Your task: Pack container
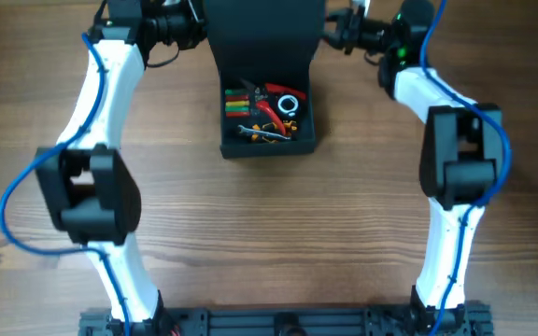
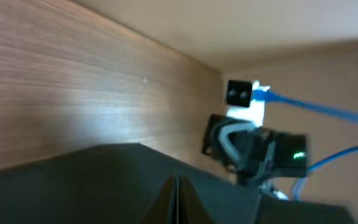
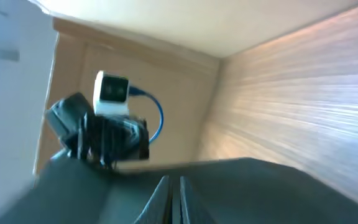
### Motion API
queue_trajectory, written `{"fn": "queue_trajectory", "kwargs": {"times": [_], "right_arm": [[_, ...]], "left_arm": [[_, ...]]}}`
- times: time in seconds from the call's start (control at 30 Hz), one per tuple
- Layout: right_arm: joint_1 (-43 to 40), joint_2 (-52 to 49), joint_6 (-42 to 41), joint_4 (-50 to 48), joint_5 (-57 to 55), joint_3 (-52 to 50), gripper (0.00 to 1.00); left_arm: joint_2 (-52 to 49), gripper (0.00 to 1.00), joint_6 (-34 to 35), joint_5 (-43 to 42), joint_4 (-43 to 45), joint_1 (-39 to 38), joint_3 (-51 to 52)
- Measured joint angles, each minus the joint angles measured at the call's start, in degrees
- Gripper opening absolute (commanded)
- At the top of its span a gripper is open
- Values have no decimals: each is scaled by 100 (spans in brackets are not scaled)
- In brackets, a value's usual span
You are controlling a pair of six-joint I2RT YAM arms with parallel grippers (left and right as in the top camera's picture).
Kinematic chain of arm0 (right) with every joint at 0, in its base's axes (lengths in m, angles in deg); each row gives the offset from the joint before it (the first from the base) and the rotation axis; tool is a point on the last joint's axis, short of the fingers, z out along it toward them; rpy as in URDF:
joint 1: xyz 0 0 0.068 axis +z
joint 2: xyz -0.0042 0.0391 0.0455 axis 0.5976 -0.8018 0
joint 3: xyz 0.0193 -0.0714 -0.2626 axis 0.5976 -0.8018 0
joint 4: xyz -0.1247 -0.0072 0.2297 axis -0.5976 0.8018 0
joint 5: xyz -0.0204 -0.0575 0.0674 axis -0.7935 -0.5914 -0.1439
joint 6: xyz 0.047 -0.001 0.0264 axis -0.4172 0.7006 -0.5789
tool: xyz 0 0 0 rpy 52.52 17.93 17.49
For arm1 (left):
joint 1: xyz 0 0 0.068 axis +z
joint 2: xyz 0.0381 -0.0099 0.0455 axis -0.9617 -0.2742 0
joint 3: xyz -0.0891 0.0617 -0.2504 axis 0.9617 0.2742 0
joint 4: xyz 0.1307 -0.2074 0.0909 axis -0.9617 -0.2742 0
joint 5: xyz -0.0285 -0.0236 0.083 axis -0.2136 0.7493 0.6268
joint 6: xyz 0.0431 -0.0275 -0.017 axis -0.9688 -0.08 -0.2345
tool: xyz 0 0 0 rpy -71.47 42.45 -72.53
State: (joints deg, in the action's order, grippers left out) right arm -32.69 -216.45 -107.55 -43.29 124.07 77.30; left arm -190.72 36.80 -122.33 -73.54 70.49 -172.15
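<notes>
The dark teal-grey container (image 1: 269, 147) stands at the back middle of the table, open. Its flap lid (image 1: 264, 37) is raised upright behind the box. Inside lie red-handled pliers (image 1: 274, 109), coloured bits (image 1: 239, 101), a white ring (image 1: 289, 103) and small yellow parts. My left gripper (image 1: 197, 30) is at the lid's left edge and my right gripper (image 1: 336, 33) at its right edge. In the left wrist view the fingers (image 2: 178, 200) are pressed together on the dark lid (image 2: 104, 180). In the right wrist view the fingers (image 3: 173, 200) are closed on the lid's thin edge (image 3: 260, 186).
Wood-grain table (image 1: 278, 224) spreads in front of the container. The arm bases stand at the front edge (image 1: 278, 322). The right arm's wrist (image 2: 253, 143) shows across the lid in the left wrist view, and the left arm's wrist (image 3: 107, 127) in the right wrist view.
</notes>
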Motion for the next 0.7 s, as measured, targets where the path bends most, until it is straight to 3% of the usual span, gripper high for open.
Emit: {"fn": "queue_trajectory", "kwargs": {"times": [0.07, 0.13, 0.27, 0.37, 0.53, 0.7], "right_arm": [[15, 389, 251, 1049, -157, 17, 5], [59, 1056, 973, 3093, -588, 59, 5], [262, 2155, 2911, 6288, -1784, 44, 5], [542, 2857, 4210, 7794, -2771, 55, 5], [785, 3508, 5396, 9219, -4063, 55, 5], [780, 4153, 5914, 9490, -5471, 55, 5]], "left_arm": [[269, 4, -238, 256, -378, -155, 0], [433, 4, -402, 455, -863, -282, 2], [669, 4, -605, 966, -1755, -494, 7], [960, 4, -686, 1478, -2428, -695, 7], [1641, 4, -772, 2227, -3248, -896, 7], [2481, 4, -874, 3615, -4074, -1217, 7]]}}
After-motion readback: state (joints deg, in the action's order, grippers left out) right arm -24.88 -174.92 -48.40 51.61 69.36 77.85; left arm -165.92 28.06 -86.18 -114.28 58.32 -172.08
